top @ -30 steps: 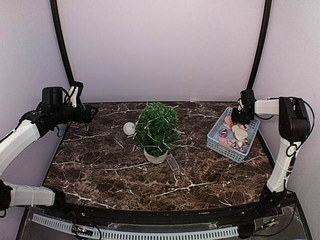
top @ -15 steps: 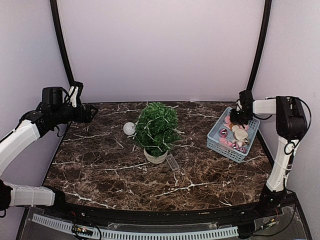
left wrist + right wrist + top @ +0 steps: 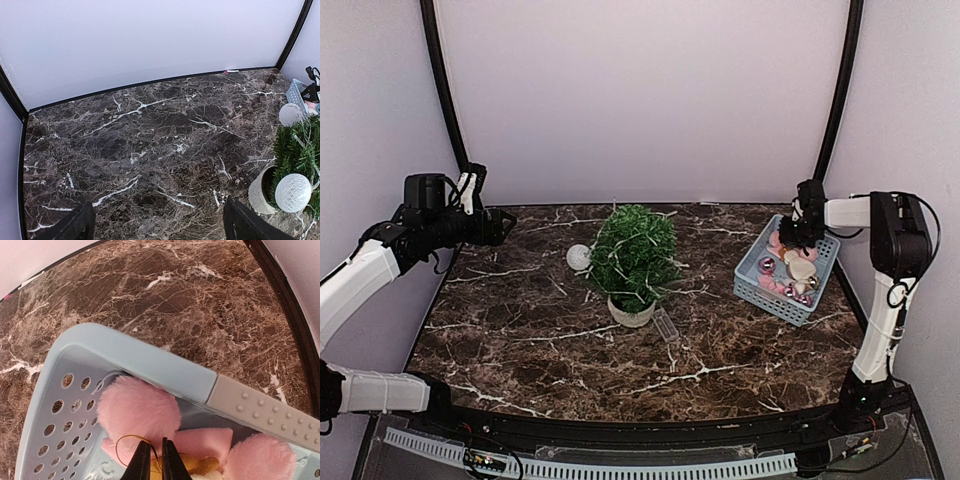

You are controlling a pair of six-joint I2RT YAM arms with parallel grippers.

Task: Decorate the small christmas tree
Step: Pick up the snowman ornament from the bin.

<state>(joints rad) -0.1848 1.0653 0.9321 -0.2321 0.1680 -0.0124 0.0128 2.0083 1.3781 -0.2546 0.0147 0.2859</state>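
Right gripper (image 3: 156,460) is in the blue basket (image 3: 150,362), jaws pinched nearly shut on the gold loop (image 3: 120,445) of the cream-and-brown ornament (image 3: 137,410). Left gripper (image 3: 157,227) gapes empty, far from basket. Small christmas tree (image 3: 633,255) stands well apart from basket. Risk: thin loop slips free, or ornament snags the rim.

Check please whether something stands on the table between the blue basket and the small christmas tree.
Nothing visible does. Between the blue basket and the small christmas tree lies only bare marble table. A small clear piece lies nearer the arms, off that line, and a white ball sits left of the tree.
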